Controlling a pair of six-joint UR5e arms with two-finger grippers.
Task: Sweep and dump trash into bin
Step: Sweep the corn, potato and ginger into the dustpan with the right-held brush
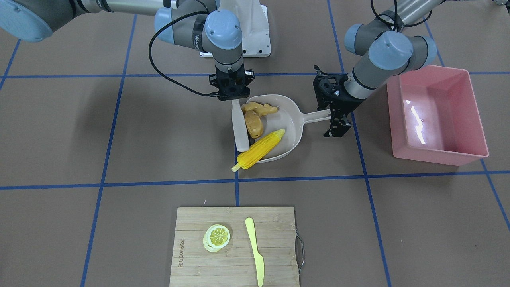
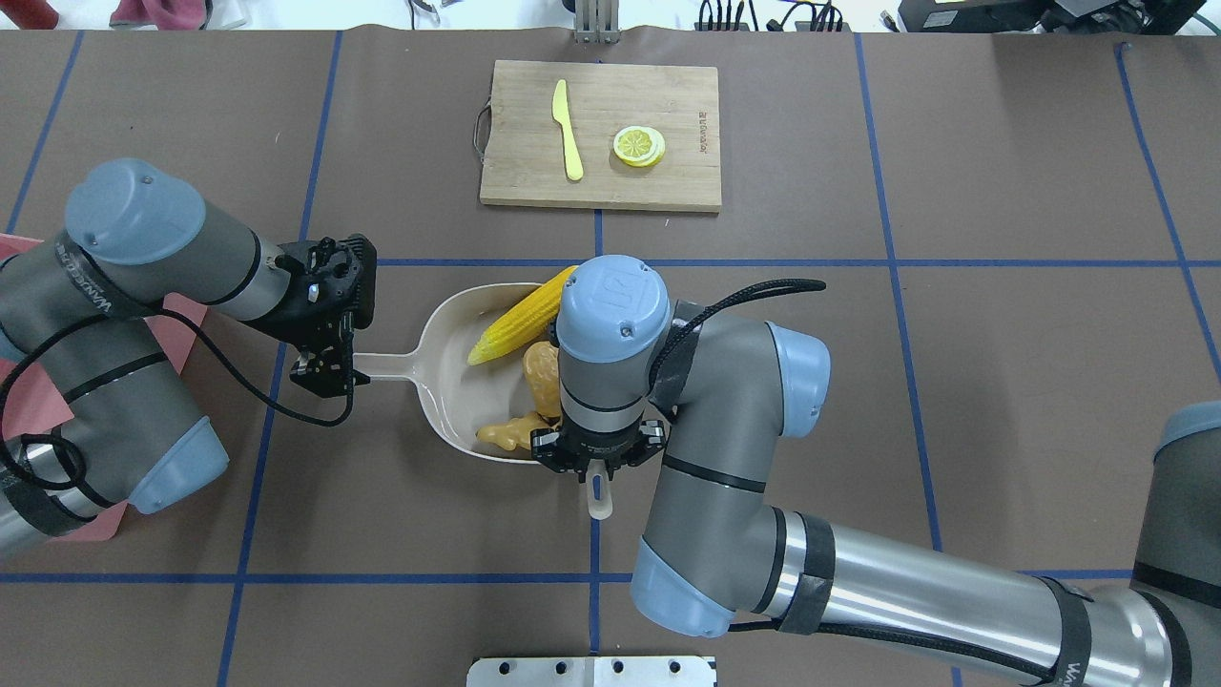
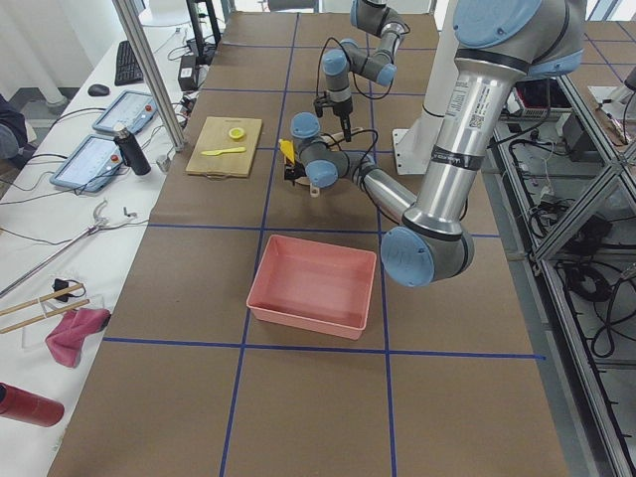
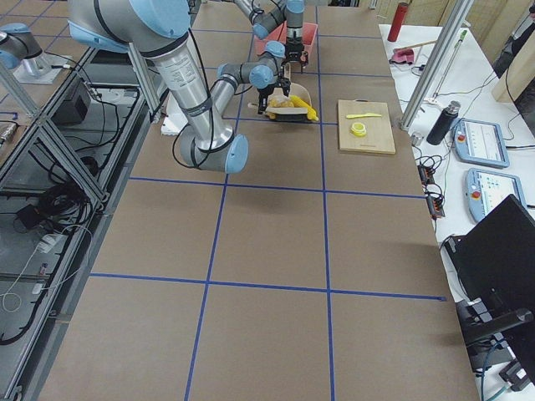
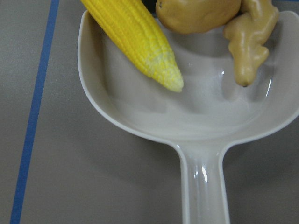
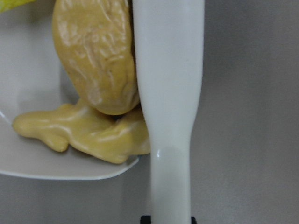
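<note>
Trash: swept almost wholly into the beige dustpan [image 1: 289,119], mid-table in the front-facing view. Potato [image 1: 254,123] and ginger root [image 1: 261,108] inside, touching each other, pressed against the white scraper [image 1: 240,133] at the pan's 9 o'clock. Corn cob [image 1: 261,149] slanted across the pan's 6 o'clock side, stalk end poking out over the lip toward 7 o'clock. Right gripper [image 1: 232,97] clamped on the scraper's handle. Left gripper [image 1: 338,126] open above the dustpan's handle at 3 o'clock, fingertips partly hidden. Pink bin [image 1: 438,156] farther out at 3 o'clock, well apart, holding none of the trash. Judged: sweeping nearly finished, perhaps one more nudge for the corn. Lifting, carrying and tipping into the bin all yet to do.
</note>
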